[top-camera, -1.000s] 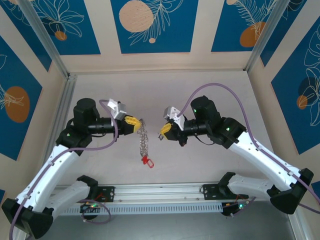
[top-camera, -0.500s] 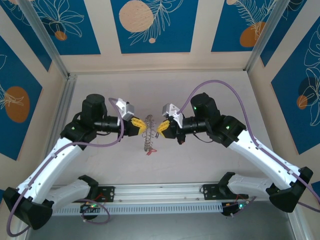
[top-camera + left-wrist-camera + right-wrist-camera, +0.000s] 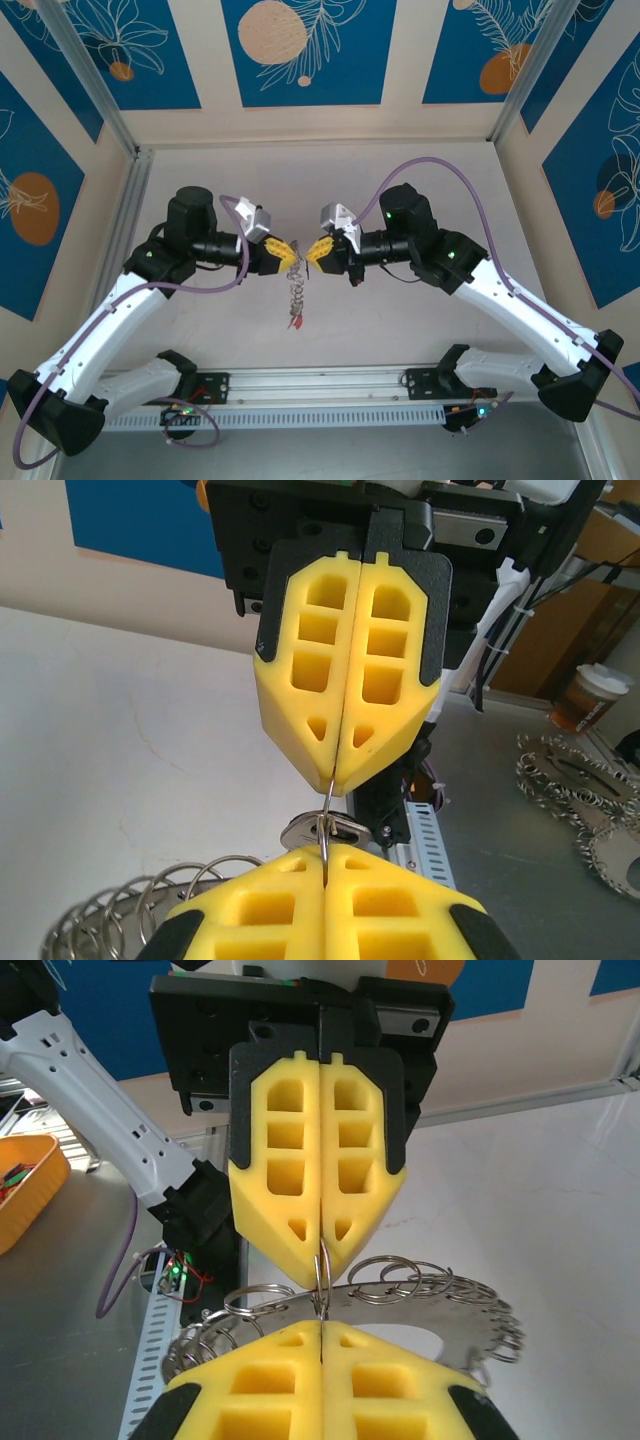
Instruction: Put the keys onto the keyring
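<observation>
Fingertips meet nose to nose over the middle of the table (image 3: 420, 320). Your left gripper (image 3: 287, 256) and right gripper (image 3: 313, 252) both have their yellow jaws pressed flat together. The left wrist view shows why: each gripper is clamped on its own thin piece, the left on a ring of the hanging bunch and the right on a small separate piece.

The keys (image 3: 295, 292) dangle just below the meeting point as a silvery, chain-like bunch, with the red piece (image 3: 293, 323) at the bottom end. From above you can't tell whether that end touches the table. The right wrist view shows more wire loops (image 3: 420, 1285) fanned out beside the pinch.

This looks like the ring-handling step, with the left arm steadying the ring and the right bringing its small piece to it before anything is threaded. Next you'll likely want a small, slow move to join the two pieces. Firm pressure matters, because wire this thin could slip from the foam pads.
</observation>
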